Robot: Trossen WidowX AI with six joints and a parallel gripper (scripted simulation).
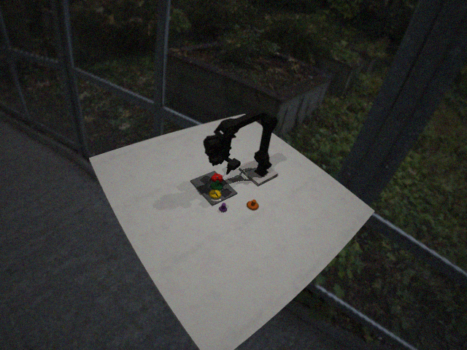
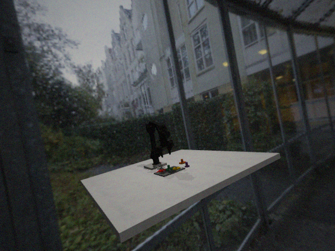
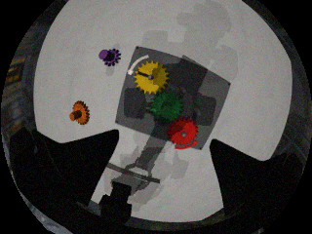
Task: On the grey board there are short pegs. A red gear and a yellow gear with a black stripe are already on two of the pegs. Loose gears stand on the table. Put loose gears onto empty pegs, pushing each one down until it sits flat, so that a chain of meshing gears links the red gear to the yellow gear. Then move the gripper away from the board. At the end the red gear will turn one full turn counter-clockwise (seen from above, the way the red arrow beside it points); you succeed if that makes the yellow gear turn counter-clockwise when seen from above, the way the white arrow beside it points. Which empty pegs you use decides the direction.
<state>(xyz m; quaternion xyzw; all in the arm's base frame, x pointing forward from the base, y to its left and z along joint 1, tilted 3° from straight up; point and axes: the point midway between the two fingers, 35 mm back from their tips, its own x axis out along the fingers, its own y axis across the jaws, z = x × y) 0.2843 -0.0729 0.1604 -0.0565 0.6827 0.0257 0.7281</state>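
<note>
On the grey board (image 1: 199, 179) (image 3: 220, 97), the green gear (image 1: 216, 185) (image 2: 168, 167) (image 3: 167, 105) sits between the red gear (image 1: 215, 176) (image 2: 161, 170) (image 3: 183, 130) and the yellow gear (image 1: 215, 194) (image 3: 156, 84). Its teeth appear to meet both; whether it is fully flat is hard to tell. The yellow gear's black stripe points left in the wrist view, towards the white arrow's head. A purple gear (image 1: 223, 207) (image 2: 186, 164) (image 3: 110, 57) and an orange gear (image 1: 252, 205) (image 2: 181, 161) (image 3: 80, 113) stand on the table. My gripper (image 3: 166, 139) is open and empty, raised above the board's red-gear side.
The arm's base plate (image 1: 258, 183) stands beside the board, on the red gear's side. The purple gear is near the board's yellow-gear end, and the orange gear is farther out. Dark shadows of the arm cover parts of the board, so its empty pegs are hard to see.
</note>
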